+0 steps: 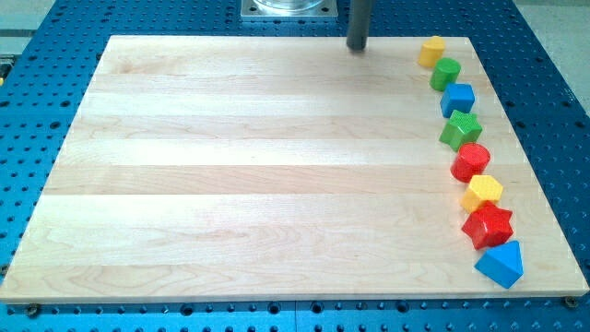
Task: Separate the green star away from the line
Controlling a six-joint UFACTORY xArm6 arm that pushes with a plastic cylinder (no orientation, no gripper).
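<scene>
The surface is pale wood with light grain stripes, set on a blue frame dotted with holes. Blocks run yellow, green, blue, a green star, red, yellow, a red star, blue. The tip is dark grey.

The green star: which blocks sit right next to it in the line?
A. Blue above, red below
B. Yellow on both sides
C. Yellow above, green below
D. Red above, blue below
A: in the line along the view's right, the green star has the blue block just above it and a red block just below it.
</scene>
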